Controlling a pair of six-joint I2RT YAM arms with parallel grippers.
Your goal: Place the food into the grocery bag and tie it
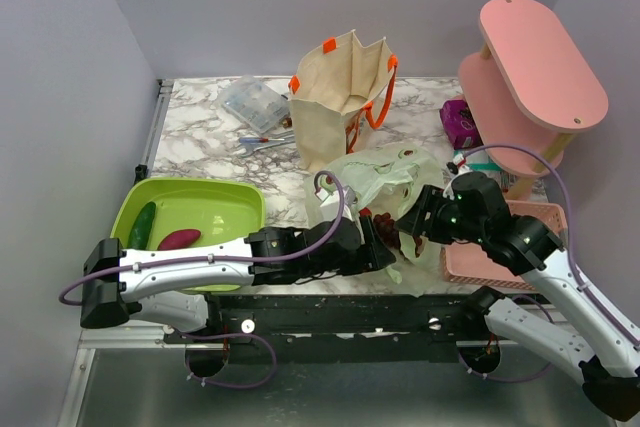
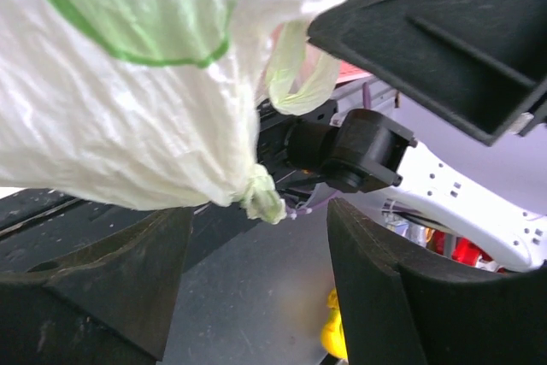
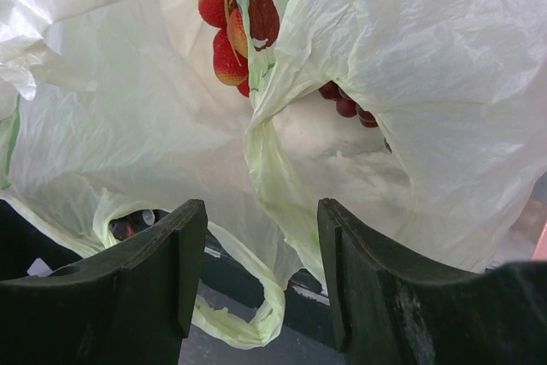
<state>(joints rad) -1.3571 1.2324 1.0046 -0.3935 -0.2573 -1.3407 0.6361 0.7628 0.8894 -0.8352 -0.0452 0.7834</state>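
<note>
Behind the grocery bag (image 1: pixel 385 172), a beige tote (image 1: pixel 335 97) stands upright.

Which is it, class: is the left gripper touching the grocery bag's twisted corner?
Apart. Left wrist view: the grocery bag's twisted corner hangs between the open fingers of the left gripper, background showing either side.

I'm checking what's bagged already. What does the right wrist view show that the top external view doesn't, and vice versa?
Top external only: the sweet potato lying in the green tub, outside the bag, and the beige tote. Both: the grocery bag at the right gripper, and red lychees in its folds.
</note>
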